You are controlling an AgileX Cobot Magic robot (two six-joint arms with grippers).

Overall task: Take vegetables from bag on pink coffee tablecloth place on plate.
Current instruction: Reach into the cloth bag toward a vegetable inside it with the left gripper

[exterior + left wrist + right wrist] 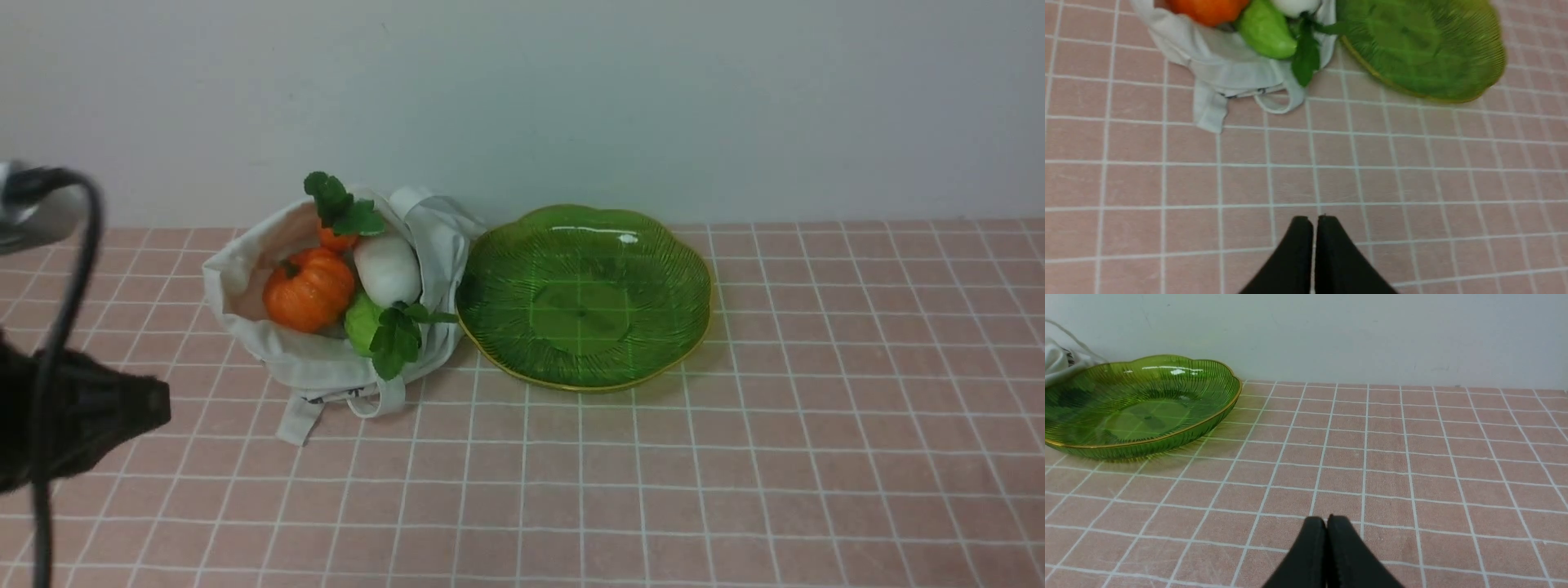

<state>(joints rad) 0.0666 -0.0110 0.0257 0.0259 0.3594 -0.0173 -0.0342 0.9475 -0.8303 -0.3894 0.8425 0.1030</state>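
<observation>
The off-white bag [269, 343] lies open on the pink coffee tablecloth [735, 457]. Its vegetables are an orange pumpkin [309, 290], a white radish [387, 269], a carrot [336, 237] under dark leaves and a smooth light green one [362, 324]. Right beside the bag sits the green plate [584, 296], with nothing on it. My left gripper [1314, 218] is shut and empty, hovering over bare cloth short of the bag [1216, 69]. My right gripper [1326, 518] is shut and empty too, over cloth to the right of the plate [1139, 404].
A plain white wall [571, 98] rises just behind the bag and the plate. The left arm's dark body and cable [57, 359] fill the left edge of the front view. The bag's straps [302, 416] trail toward me on the cloth.
</observation>
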